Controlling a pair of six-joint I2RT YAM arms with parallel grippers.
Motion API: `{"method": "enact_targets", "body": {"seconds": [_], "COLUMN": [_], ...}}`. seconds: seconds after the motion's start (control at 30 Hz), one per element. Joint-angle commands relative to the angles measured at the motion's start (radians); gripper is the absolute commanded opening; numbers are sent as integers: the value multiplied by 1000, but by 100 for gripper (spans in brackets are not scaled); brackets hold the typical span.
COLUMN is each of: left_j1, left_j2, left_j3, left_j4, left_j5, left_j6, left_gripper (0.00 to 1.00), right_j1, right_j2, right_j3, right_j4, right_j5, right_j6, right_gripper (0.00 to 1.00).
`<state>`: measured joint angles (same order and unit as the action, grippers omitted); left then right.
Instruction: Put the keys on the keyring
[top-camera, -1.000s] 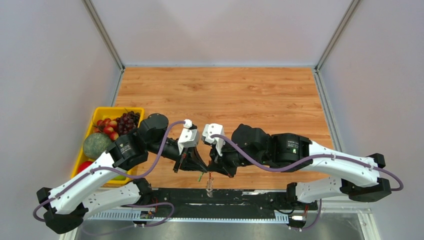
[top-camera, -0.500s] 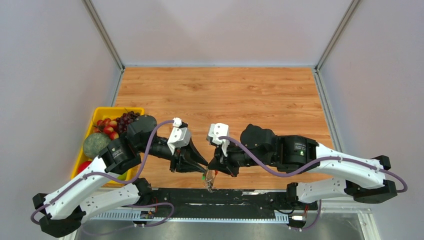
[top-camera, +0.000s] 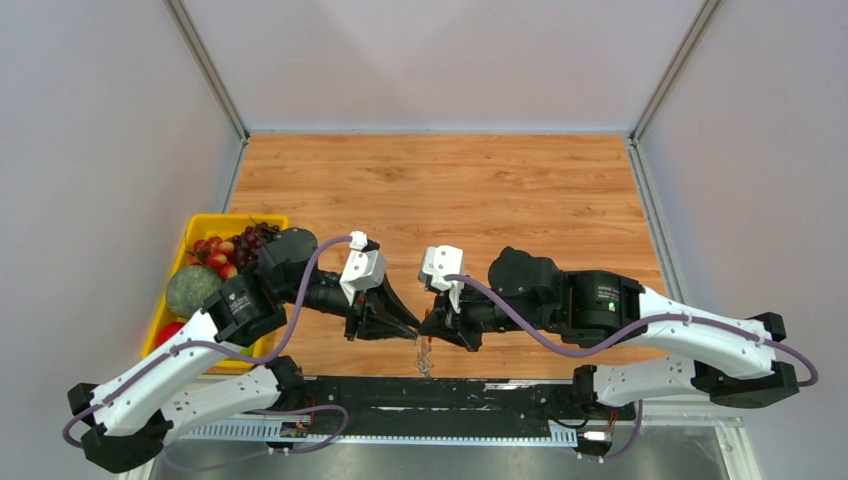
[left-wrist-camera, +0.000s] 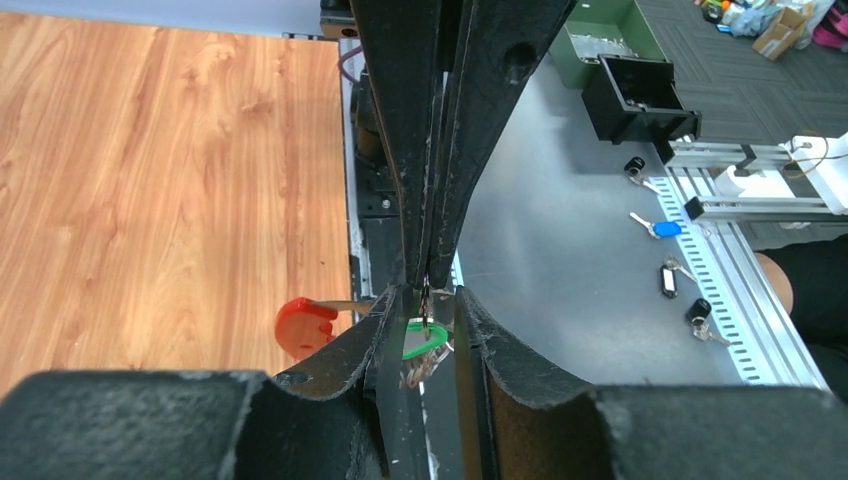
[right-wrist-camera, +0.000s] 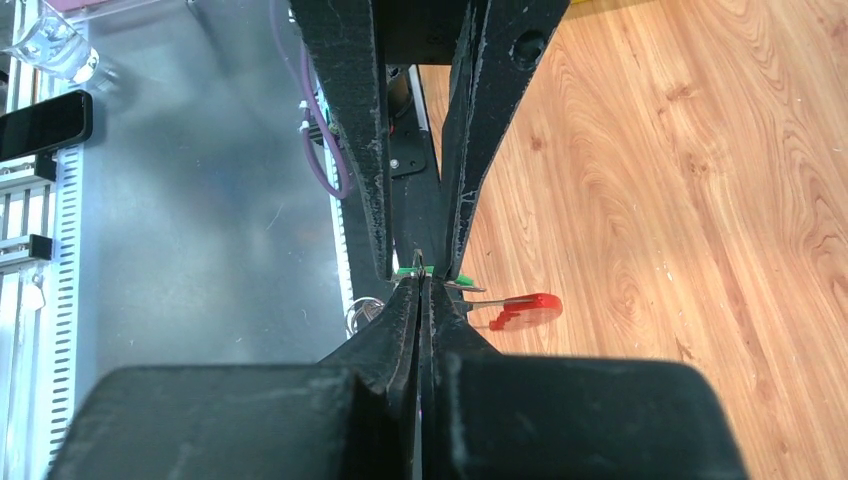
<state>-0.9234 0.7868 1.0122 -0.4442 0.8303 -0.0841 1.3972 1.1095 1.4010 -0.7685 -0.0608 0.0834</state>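
**Top view:** Over the near edge of the wooden table (top-camera: 450, 190), the left end effector (top-camera: 410, 329) and the right end effector (top-camera: 430, 332) are meeting tip to tip. The silvery keyring carrying a red rounded piece (top-camera: 425, 358) is hanging just beneath them.

**Left wrist view:** The left fingers are standing partly open. The tiny green-headed silvery key (left-wrist-camera: 427, 338) is lying in their gap, and contact is unclear.

**Right wrist view:** The right fingers are pressing fully together, pinching the keyring's thin metal.

I saw bright green head on tiny silvery metal key (left-wrist-camera: 425, 338), red loop on silvery-grey metal keyring (left-wrist-camera: 305, 325), warm orange-brown grain across wooden table (top-camera: 450, 190), yellow plastic tray (top-camera: 200, 222), purple cables (top-camera: 300, 290) along white arms (top-camera: 700, 335).
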Motion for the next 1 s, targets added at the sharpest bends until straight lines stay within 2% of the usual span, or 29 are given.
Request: {"method": "enact_targets", "body": {"seconds": [0.0,0.37,0.7,0.97], "left_j1": [-4,-4,-4,-3], "left_j2": [3,5,11,10], "left_j3": [-3,-1,-2,-6], "left_j4": [4,-9,-7,1], "left_j5": [-19,-42,-31,-27], "left_j6": [4,8,7,4], "left_gripper": [33,26,3,0], "right_j1": [-1,-1,0,4], "right_j2": [-37,-46,-58,-92], "right_j3": [10,14,17,-2], "right_j4": [61,56,65,132], "right_j5": [18,23,39,54], "right_j6": [-16,-21,-25,-53], "right_gripper": [0,0,0,0]}}
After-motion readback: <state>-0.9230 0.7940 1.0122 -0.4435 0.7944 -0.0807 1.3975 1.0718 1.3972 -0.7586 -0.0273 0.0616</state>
